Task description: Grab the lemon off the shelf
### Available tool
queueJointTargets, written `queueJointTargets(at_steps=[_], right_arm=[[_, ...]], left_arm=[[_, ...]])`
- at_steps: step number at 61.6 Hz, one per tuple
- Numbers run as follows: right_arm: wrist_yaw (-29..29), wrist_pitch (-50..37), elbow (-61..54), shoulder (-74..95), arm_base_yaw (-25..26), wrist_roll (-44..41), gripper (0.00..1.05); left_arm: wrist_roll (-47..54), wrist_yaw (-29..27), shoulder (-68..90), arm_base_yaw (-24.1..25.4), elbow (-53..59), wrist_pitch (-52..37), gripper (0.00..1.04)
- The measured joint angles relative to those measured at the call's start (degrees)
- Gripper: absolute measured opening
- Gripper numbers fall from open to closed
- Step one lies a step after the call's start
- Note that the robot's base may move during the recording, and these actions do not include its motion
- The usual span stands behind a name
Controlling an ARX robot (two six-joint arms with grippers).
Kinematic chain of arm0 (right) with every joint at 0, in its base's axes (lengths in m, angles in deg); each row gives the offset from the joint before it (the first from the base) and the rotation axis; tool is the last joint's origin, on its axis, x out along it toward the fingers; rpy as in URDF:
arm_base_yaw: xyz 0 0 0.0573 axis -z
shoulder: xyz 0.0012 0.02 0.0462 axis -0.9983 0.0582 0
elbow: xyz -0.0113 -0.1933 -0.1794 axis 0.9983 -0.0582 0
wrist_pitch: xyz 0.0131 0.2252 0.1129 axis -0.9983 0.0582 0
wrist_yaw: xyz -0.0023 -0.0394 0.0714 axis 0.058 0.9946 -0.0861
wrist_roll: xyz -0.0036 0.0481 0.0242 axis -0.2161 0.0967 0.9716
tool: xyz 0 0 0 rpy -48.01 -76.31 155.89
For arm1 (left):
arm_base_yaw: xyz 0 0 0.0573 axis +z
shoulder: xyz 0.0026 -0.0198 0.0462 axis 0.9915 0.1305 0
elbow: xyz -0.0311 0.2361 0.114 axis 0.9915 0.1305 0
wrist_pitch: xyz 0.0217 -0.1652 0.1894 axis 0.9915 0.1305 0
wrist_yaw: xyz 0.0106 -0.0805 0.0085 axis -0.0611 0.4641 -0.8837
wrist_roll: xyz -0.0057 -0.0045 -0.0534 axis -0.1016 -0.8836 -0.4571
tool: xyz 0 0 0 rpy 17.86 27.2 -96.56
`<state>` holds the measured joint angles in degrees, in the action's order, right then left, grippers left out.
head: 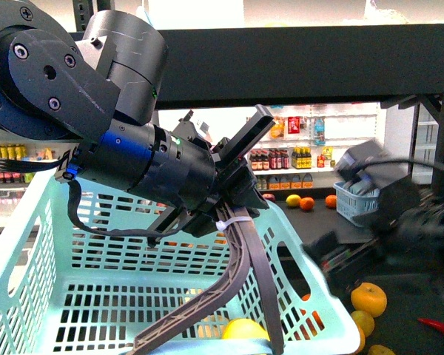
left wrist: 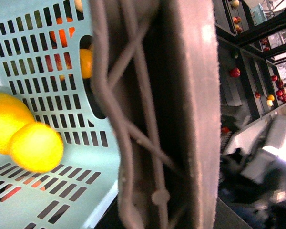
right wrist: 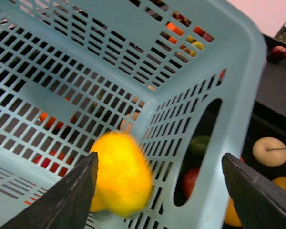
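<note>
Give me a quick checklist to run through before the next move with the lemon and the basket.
1. The lemon is inside the basket: ok.
2. The lemon is lying at rest: cannot tell, it is blurred in the right wrist view.
3. The right gripper is open and empty: ok, its fingers are wide apart with nothing between the pads.
4. The left gripper is open or shut: cannot tell; its fingers are at the basket's handle.
5. The right arm is clear of the basket rim: cannot tell, it is blurred in the front view.
</note>
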<state>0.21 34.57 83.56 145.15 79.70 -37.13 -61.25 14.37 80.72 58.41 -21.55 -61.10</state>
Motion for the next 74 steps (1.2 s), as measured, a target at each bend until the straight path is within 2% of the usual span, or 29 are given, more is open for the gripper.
queueJointTargets(at_steps=[10, 17, 27, 34, 37, 41, 45, 65, 67, 74], right_arm=[[2.43, 5.38, -4.70, -14.34, 7.37, 6.27, 1.02], [2.34, 12.90, -12.07, -29.09, 12.04, 10.25, 1.02], [3.30, 28.41, -22.05, -53.59, 18.27, 13.81, 1.02], [1.14, 42.38, -27.19, -72.59, 21.14, 14.78, 1.02], [2.23, 43.60, -30.80, -82.20, 19.63, 15.54, 0.93], [10.32, 42.45, -34.38, -89.59, 10.97, 15.65, 0.78], [11.47, 41.97, -36.92, -90.77, 8.17, 15.65, 0.68], [12.37, 39.58, -44.44, -94.86, 7.17, 15.69, 0.14], [12.37, 39.45, -45.27, -95.34, 7.17, 15.67, 0.05], [12.39, 39.01, -46.73, -96.28, 7.17, 15.69, 0.07]], left_arm=[[-0.02, 0.02, 0.00, -0.02, 0.00, 0.00, 0.13], [-0.07, 0.17, 0.00, -0.02, 0.00, 0.00, 0.13], [-0.09, 0.20, 0.00, -0.02, 0.00, 0.00, 0.13], [-0.09, 0.13, 0.00, -0.02, 0.00, 0.00, 0.13], [-0.04, 0.15, 0.00, -0.02, 0.00, 0.00, 0.13], [-0.11, 0.15, 0.00, 0.00, 0.00, 0.00, 0.13], [-0.17, 0.17, 0.00, -0.02, 0.00, 0.00, 0.13], [-0.20, 0.17, 0.00, -0.02, 0.00, 0.00, 0.13], [-0.22, 0.15, 0.00, 0.00, 0.00, 0.00, 0.13], [-0.17, 0.13, 0.00, 0.00, 0.00, 0.00, 0.13]])
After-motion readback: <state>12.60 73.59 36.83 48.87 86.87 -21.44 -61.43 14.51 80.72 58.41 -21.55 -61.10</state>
